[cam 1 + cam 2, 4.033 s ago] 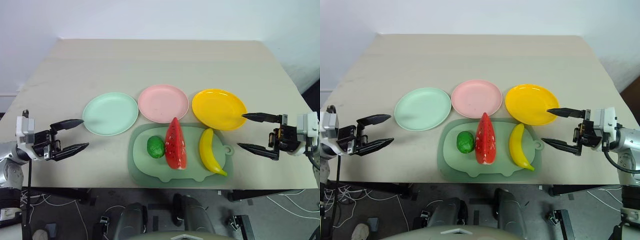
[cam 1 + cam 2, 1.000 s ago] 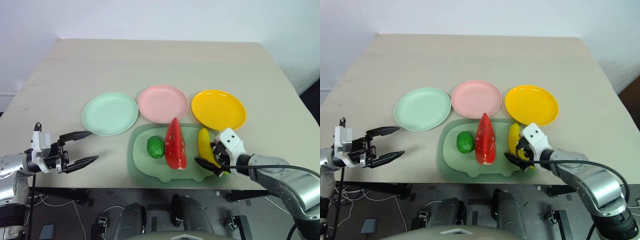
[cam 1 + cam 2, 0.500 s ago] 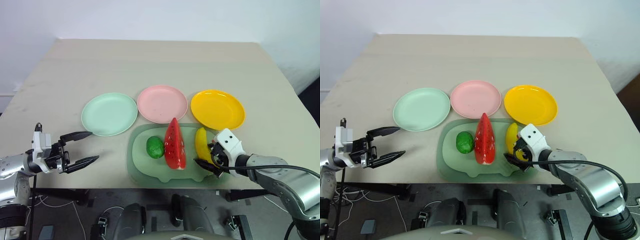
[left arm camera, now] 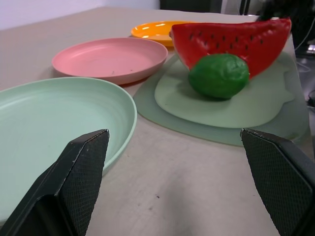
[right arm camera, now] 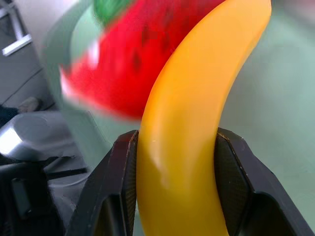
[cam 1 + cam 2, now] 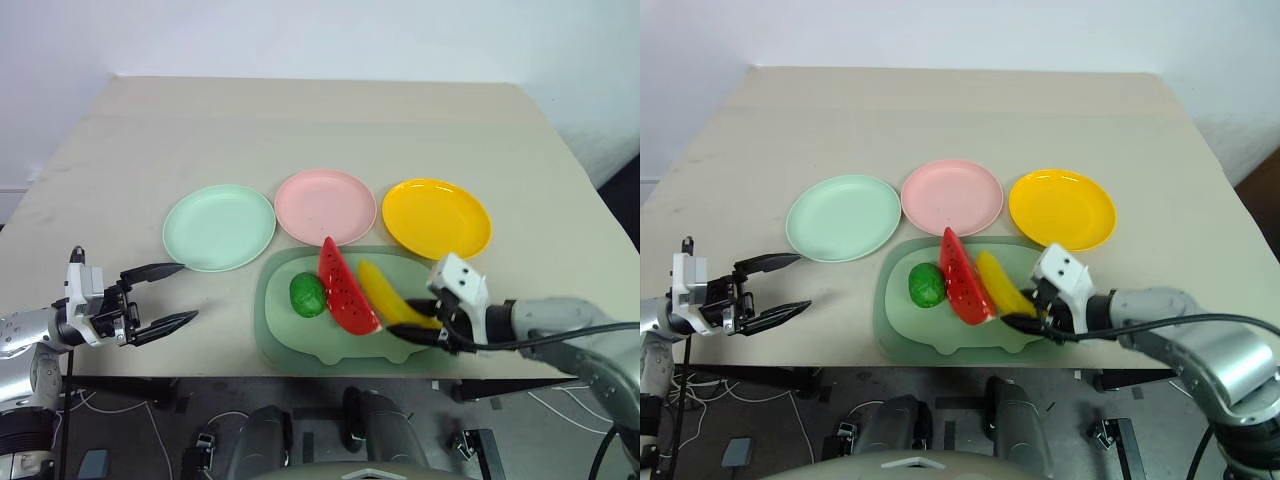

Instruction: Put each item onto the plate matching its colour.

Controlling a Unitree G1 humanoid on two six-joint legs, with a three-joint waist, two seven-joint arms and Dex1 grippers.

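Beige tabletop (image 6: 300, 130) against a white wall, with three plates in a row: mint green plate (image 6: 219, 227), pink plate (image 6: 326, 207), orange-yellow plate (image 6: 437, 218). On the pale green pig-shaped mat (image 6: 290, 335), the right gripper (image 6: 420, 327) is clenched on the banana (image 6: 385, 296), whose free end is just right of the watermelon wedge (image 6: 346, 286), tilted beside the lime (image 6: 307, 294). The target plate lies at one o'clock from the banana. Risk: swinging the banana may drag the wedge or slip from the end grip. The left gripper (image 6: 158, 296) stands released at nine o'clock.
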